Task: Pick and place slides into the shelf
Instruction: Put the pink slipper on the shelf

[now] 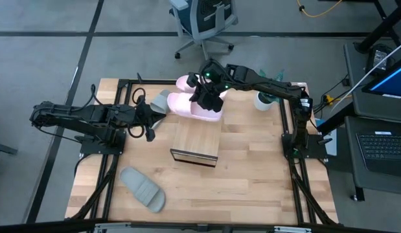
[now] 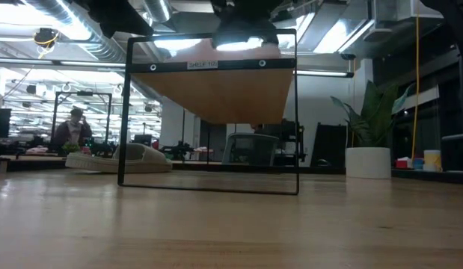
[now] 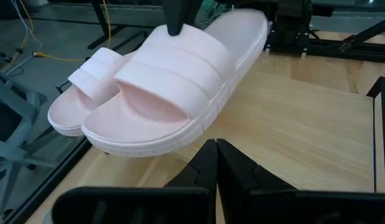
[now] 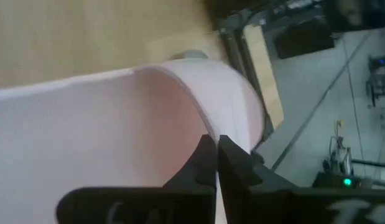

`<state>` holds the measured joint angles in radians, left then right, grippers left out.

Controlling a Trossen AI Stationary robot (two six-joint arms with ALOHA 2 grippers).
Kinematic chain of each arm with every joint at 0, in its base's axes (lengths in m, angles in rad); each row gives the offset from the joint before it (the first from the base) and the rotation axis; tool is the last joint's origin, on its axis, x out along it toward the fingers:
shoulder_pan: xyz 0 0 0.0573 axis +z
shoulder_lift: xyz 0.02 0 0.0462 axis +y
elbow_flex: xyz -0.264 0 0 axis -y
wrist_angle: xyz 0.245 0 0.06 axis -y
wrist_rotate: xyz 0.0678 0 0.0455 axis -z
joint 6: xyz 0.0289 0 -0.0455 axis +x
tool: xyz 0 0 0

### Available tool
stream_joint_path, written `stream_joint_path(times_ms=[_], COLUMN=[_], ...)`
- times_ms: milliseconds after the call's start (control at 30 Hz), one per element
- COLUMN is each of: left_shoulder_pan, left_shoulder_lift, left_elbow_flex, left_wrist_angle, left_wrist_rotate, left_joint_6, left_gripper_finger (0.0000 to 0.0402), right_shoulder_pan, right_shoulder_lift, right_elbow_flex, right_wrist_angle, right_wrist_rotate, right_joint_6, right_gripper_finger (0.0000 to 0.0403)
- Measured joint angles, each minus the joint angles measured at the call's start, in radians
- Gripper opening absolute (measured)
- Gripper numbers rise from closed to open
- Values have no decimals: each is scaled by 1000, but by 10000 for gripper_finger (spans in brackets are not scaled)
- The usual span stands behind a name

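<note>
Two pink slides (image 3: 161, 87); only overhead shows shelf (image 1: 195, 144).

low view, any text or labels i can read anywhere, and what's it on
"SHELF 10..." (the last characters are too small to be sure of): a small white label on the dark top frame bar of the shelf.
No other text shows in any view; nothing readable on the pink slides or the monitor.

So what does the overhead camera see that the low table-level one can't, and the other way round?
Only the overhead view clearly shows the two pink slides, with the right end effector shut on one. Only the low view shows a potted plant and a person in the room. Both show the shelf and a grey-green slide.
</note>
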<state>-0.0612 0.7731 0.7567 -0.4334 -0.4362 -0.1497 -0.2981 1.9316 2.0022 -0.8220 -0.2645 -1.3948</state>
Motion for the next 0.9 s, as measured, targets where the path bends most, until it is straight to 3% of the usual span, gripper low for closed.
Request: stream_joint_path(times_ms=[200,633,900], left_shoulder_pan=[0,0,0], left_shoulder_lift=[0,0,0], left_elbow_flex=[0,0,0], left_wrist_angle=[0,0,0], left_wrist_rotate=[0,-16,-19], left_joint_6=[2,3,2], left_gripper_finger=[0,0,0], right_shoulder_pan=[0,1,2], right_shoulder_lift=[-6,-102,-140], right_elbow_flex=[0,0,-19], right_wrist_angle=[-2,-65,-97], right_wrist_rotate=[1,10,8], right_joint_6=[203,224,343], right_gripper_finger=[4,4,3])
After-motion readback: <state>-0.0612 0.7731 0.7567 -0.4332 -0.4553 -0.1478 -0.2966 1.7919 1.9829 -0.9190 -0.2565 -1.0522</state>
